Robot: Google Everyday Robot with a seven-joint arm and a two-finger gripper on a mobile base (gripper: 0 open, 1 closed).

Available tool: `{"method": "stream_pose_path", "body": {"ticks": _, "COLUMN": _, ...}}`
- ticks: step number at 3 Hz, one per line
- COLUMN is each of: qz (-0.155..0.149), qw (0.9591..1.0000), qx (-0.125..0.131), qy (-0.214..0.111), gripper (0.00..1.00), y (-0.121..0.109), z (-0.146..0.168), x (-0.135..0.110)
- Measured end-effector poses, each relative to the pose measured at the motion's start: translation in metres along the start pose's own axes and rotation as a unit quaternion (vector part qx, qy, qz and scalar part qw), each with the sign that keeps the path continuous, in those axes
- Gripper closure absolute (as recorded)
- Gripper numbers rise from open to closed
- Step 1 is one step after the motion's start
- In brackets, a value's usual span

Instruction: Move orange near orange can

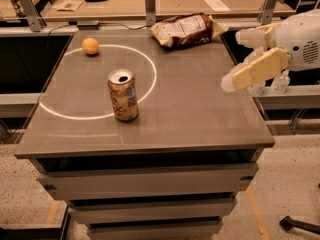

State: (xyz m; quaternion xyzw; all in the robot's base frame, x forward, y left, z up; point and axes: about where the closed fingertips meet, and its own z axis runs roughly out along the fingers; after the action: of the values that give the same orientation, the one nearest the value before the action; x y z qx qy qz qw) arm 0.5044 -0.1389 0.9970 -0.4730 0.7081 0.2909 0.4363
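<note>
The orange point(90, 46) lies at the far left of the grey table point(200, 114), on the edge of a bright ring of light. The orange can point(123, 95) stands upright in the left middle of the table, inside the ring, nearer to me than the orange and well apart from it. My gripper point(233, 61) hovers over the table's right edge, far from both. Its two cream fingers point(256, 69) are spread apart and hold nothing.
A crinkled brown-and-white snack bag point(186, 29) lies at the table's far edge, right of centre. Metal posts point(149, 5) and a wooden bench stand behind. Small bottles point(280, 82) sit on a ledge to the right, below the arm.
</note>
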Motion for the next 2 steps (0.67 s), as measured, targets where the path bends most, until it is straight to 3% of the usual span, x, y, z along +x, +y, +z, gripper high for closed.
{"method": "stream_pose_path", "body": {"ticks": 1, "qz": -0.007, "qw": 0.9995, "qx": 0.028, "qy": 0.010, "gripper": 0.00, "y": -0.011, "z": 0.020, "x": -0.007}}
{"method": "stream_pose_path", "body": {"ticks": 2, "qz": -0.019, "qw": 0.9983, "qx": 0.050, "qy": -0.022, "gripper": 0.00, "y": -0.033, "z": 0.060, "x": -0.013}}
